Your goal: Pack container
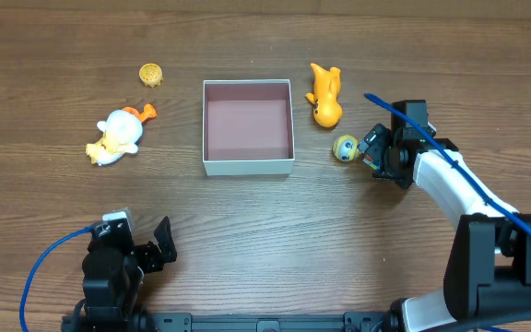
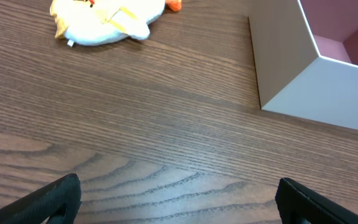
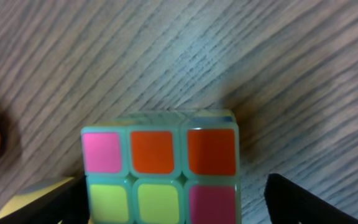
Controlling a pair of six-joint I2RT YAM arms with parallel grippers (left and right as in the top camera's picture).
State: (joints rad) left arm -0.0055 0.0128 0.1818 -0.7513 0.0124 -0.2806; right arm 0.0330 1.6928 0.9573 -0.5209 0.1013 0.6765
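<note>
Cube (image 3: pixel 160 168), lower rows off-frame

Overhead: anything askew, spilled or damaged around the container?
Nothing looks spilled or damaged. The container sits upright and empty. The only oddity is that the white duck and the orange toy appear to lie tipped over on the table rather than standing, both outside the container.

The table (image 1: pixel 339 240) is matt wood grain, the container (image 1: pixel 247 167) smooth cardboard, the puzzle cube (image 3: pixel 160 171) glossy plastic.
</note>
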